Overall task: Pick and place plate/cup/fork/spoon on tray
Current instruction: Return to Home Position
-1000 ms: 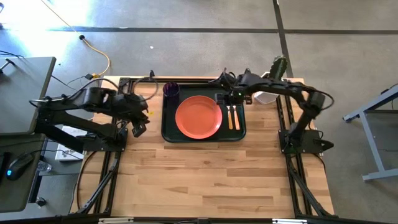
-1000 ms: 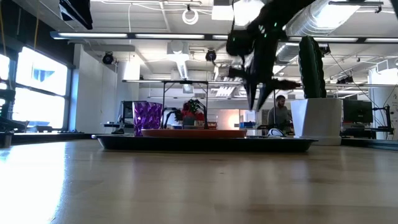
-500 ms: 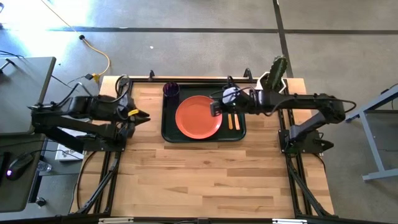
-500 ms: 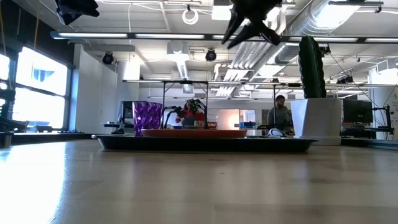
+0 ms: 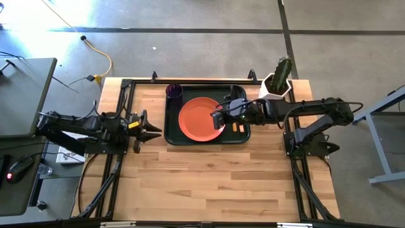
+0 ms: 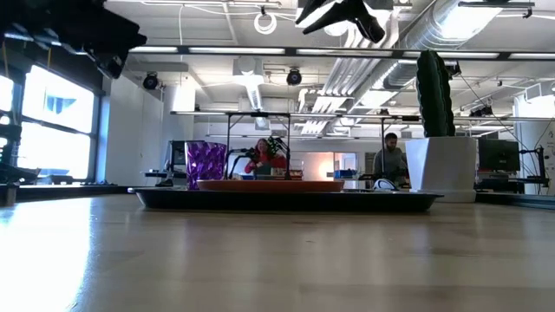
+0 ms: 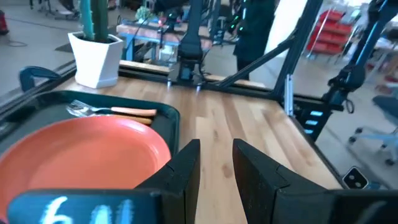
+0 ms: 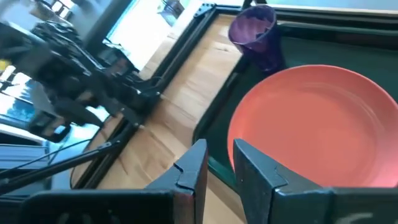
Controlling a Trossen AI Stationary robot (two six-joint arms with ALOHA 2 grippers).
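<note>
- Right pincer (image 5: 217, 120) hangs at the centre of the high view, over the right edge of the plate (image 5: 199, 118). Its fingers sit slightly parted and it carries nothing.
- The low view puts it at the very top of the frame, well above the tray (image 5: 209, 142). That looks like plenty of clearance.
- Left pincer (image 5: 155, 131) sits at middle left, just off the tray's left rim. It too is narrowly spread and holding nothing.
- Everything seems to be home on the tray. The plate is in the middle and the cup (image 5: 174, 91) is in the upper-left corner.
- The fork (image 7: 109, 111) lies beside the plate on its right.
- The spoon I cannot pick out separately; the right arm covers that strip in the high view.
- My read is that the placing is finished and only the retreat to rest remains.
- To do it well, the right arm should keep its height while it draws back toward the right edge of the frame. The cutlery lies directly under its forearm.
- It should dip only once it is past the tray rim.
- One thing to watch is the cactus pot (image 5: 278, 81) at upper right, close to the arm's path. A wide elbow swing could clip it.
- The left arm has bare desk (image 5: 209, 183) beside it, so a straight pull toward the left edge should be safe.
</note>
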